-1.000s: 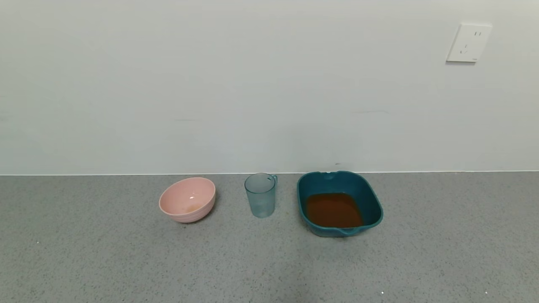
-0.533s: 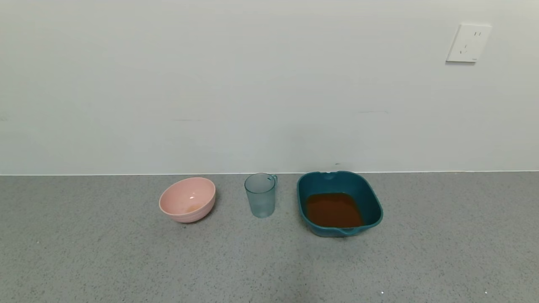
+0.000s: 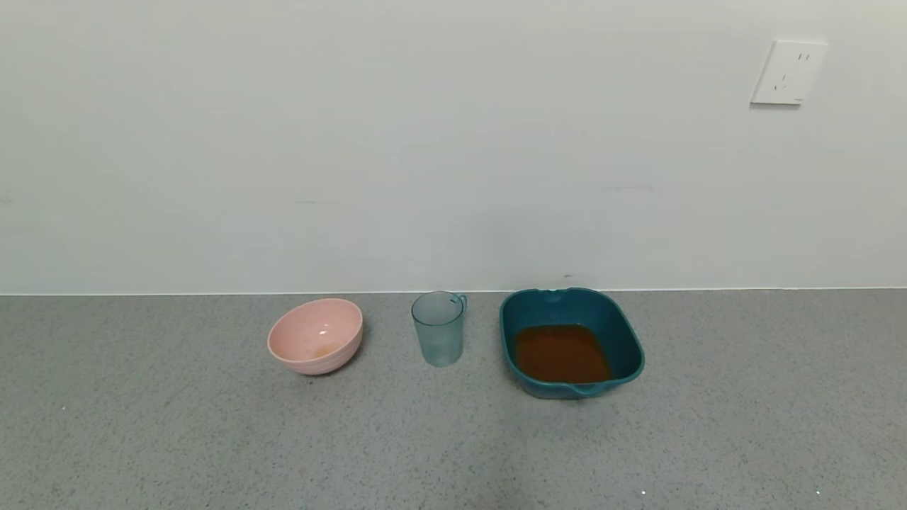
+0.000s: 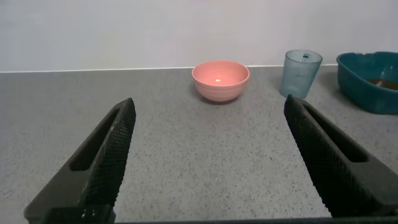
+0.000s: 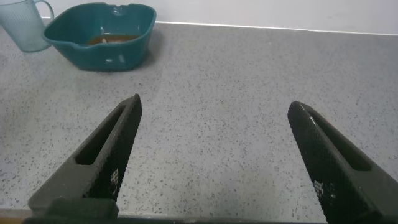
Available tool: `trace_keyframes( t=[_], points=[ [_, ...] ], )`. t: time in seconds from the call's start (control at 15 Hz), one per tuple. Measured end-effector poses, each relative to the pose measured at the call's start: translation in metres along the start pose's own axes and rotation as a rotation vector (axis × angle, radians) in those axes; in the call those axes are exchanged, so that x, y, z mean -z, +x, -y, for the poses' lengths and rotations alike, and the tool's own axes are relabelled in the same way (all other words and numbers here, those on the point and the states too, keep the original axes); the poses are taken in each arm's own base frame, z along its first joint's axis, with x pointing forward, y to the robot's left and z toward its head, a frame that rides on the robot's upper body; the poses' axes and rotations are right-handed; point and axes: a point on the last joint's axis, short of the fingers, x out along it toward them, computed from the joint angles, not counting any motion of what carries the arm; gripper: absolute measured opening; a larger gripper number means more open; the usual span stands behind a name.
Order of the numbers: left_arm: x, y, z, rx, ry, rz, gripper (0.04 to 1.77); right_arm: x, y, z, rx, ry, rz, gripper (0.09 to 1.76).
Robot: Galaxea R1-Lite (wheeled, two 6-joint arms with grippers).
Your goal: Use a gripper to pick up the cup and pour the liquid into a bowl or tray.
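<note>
The pale blue-green ribbed cup (image 3: 439, 329) stands upright on the grey counter, between a pink bowl and the tray; it looks empty. It also shows in the left wrist view (image 4: 301, 73) and the right wrist view (image 5: 23, 25). The dark teal tray (image 3: 571, 341) holds the reddish-brown liquid (image 3: 561, 353); the tray also shows in the right wrist view (image 5: 102, 35). Neither gripper shows in the head view. My left gripper (image 4: 208, 112) is open and empty, well short of the bowl and cup. My right gripper (image 5: 214, 112) is open and empty, off to the tray's side.
A round pink bowl (image 3: 316, 336) stands left of the cup, also in the left wrist view (image 4: 221, 80). The wall (image 3: 453, 142) rises right behind the vessels, with a white socket (image 3: 788, 72) at upper right. Bare speckled counter (image 3: 453, 446) lies in front.
</note>
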Motion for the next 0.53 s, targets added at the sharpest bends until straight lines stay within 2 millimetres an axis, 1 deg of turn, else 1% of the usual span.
trace_keyframes(
  t=[0.2,0.33,0.53],
  points=[
    [0.017,0.006,0.001,0.023,-0.003,-0.004,1.72,0.0,0.0,0.0,0.0,0.0,0.0,1.71],
    [0.029,0.008,0.002,0.038,-0.011,-0.056,1.72,0.0,0.0,0.0,0.0,0.0,0.0,1.71],
    [0.038,0.008,0.002,0.049,-0.028,-0.123,1.72,0.0,0.0,0.0,0.0,0.0,0.0,1.71]
  ],
)
